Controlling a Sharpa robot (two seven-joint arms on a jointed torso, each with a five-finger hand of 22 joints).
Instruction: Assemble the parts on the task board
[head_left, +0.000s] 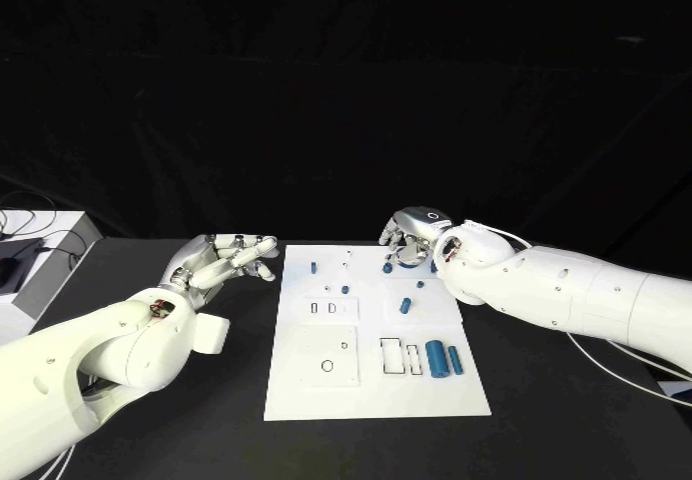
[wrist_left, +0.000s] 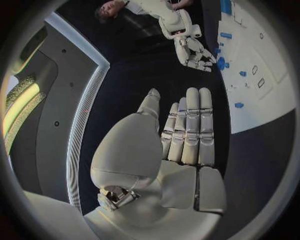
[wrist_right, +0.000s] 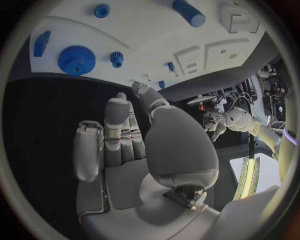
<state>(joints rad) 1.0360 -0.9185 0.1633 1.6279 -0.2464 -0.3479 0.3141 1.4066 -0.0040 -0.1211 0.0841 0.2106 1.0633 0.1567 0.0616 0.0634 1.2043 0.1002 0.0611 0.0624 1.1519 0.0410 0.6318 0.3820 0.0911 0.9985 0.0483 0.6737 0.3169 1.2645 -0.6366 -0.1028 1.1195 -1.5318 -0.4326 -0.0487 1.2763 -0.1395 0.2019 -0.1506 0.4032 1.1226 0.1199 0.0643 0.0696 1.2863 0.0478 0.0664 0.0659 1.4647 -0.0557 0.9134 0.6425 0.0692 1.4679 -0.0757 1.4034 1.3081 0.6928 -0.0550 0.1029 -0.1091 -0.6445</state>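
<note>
Black table bears the task board (head_left: 375, 395), parts (head_left: 436, 356) lying well apart from the left hand's fingers (head_left: 260, 250) but close to the right's.

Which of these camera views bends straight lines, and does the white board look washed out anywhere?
Head view: the task board keeps straight edges and is evenly lit against the dark table, its outlines readable. Left wrist view: fisheye, the board's edge curves and its surface looks bright. Right wrist view: fisheye too, the board bows into an arc above the right hand, with no strong glare.
</note>
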